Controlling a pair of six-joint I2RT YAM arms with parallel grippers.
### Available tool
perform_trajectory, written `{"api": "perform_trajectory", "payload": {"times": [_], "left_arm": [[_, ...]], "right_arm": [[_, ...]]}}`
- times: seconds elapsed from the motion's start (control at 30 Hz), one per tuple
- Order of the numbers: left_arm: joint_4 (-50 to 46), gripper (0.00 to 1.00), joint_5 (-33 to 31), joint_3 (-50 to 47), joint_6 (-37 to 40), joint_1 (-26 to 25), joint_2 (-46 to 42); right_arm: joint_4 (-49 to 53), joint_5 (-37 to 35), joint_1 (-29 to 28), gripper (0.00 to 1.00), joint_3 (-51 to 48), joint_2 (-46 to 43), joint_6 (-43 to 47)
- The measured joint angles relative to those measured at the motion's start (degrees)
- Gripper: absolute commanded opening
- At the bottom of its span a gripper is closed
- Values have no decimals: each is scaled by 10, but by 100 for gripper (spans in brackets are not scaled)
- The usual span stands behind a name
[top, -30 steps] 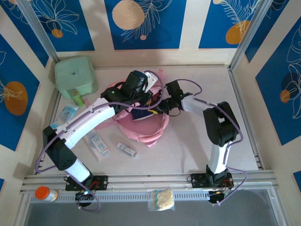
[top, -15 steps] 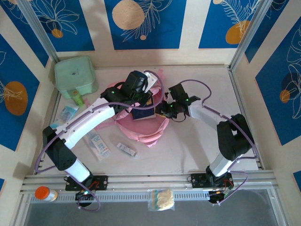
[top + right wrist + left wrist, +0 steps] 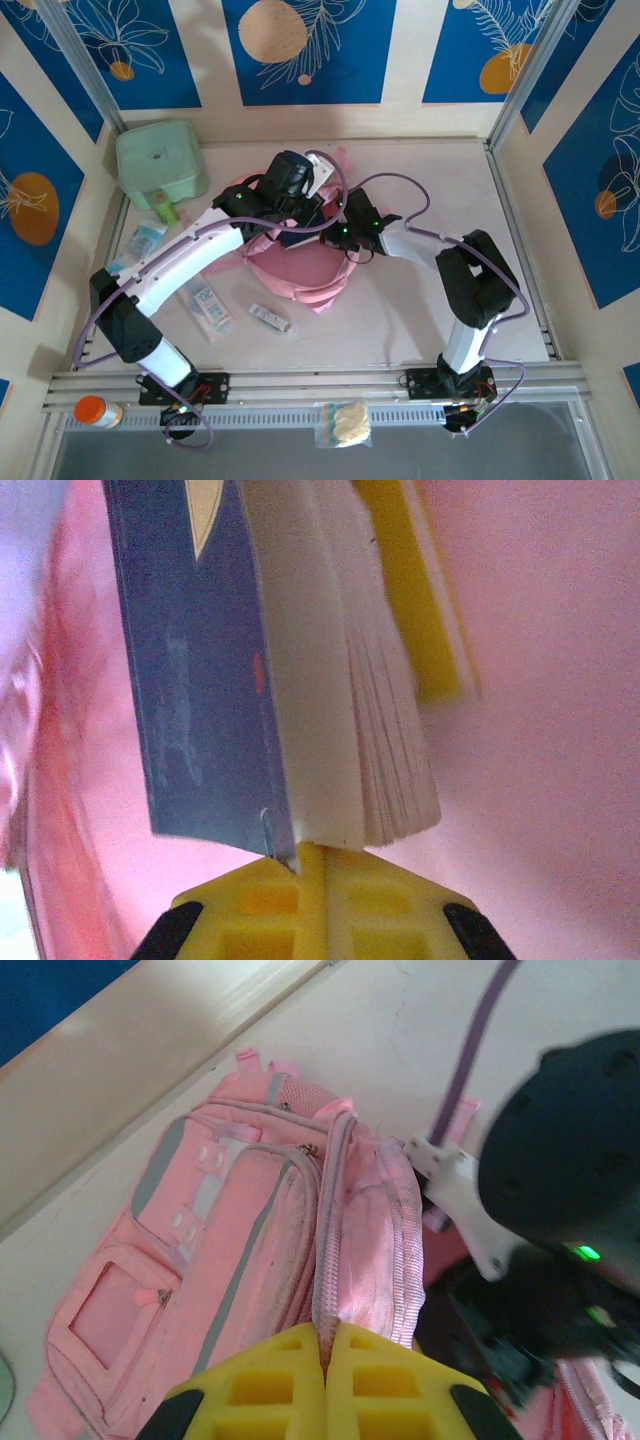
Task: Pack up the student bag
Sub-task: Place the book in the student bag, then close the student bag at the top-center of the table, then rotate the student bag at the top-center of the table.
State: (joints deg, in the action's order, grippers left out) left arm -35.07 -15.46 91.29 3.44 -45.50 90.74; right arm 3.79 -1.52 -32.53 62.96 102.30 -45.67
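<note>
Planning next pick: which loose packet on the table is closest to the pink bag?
The small short packet, just off the student bag at its near-left edge. The longer packet and the bluish packet lie further left.

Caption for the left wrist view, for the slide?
Yellow left jaws shut on the zipper rim of the large pink fabric backpack, right arm alongside.
</note>
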Motion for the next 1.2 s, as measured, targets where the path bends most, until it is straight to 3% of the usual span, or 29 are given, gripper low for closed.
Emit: {"api": "perform_trajectory", "payload": {"times": [0.2, 0.37, 0.4, 0.5, 0.63, 0.77, 0.93, 1.03, 1.2], "left_arm": [[-2, 0, 4, 0, -12, 0, 0], [-1, 2, 20, -4, -30, 0, 0], [-1, 6, 29, -7, -32, 0, 0], [-2, 33, 55, -12, -48, 0, 0], [10, 46, 116, -29, -88, 0, -22], [54, 56, 148, -137, -132, 0, -133], [61, 58, 109, -251, -194, 35, -277], [68, 59, 99, -318, -244, 107, -313], [75, 59, 117, -416, -319, 235, -291]], "right_arm": [[-49, 7, 16, 1, 9, 25, 12], [-67, 30, 21, 6, -78, -61, 33], [-62, 34, 22, 7, -100, -96, 38], [-8, 17, 26, 7, -132, -202, 49], [82, -34, 28, 12, -138, -337, 68], [149, -45, 22, 15, -142, -421, 94], [226, -31, -15, 14, -111, -367, 101], [245, -22, -60, 15, -104, -315, 84], [247, -19, -129, 13, -57, -223, 54]]}}
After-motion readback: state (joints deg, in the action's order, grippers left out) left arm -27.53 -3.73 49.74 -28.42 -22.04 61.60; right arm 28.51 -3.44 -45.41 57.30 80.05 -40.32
